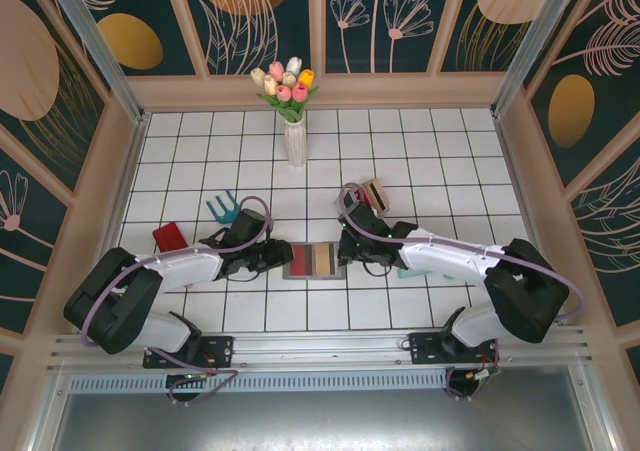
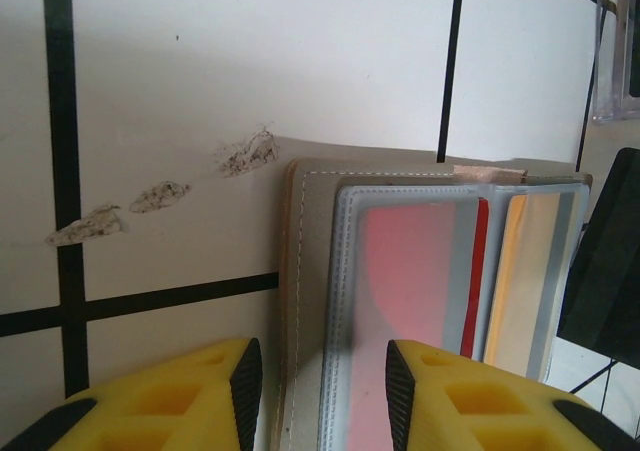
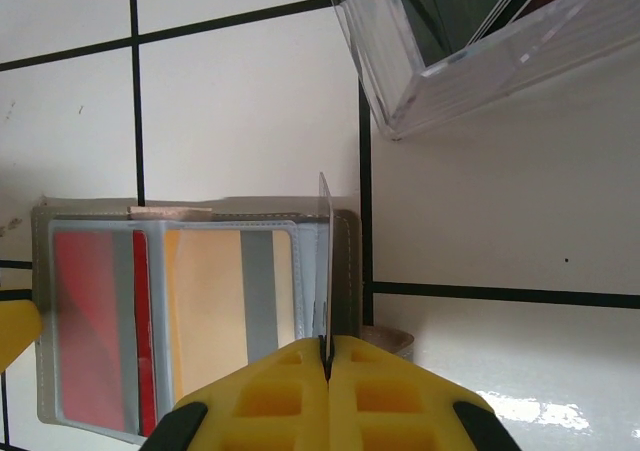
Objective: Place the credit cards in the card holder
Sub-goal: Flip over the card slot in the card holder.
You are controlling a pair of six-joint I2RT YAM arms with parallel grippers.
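R end effector (image 3: 327, 345) pinches card (image 3: 324, 256) over holder (image 3: 345, 281) edge.

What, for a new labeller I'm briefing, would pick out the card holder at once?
On the white tiled table, look straight toward the near edge from the vase of tulips. The card holder lies there flat and open. Unlike the clear plastic rack farther back, it is grey-edged with see-through pockets showing red and tan.
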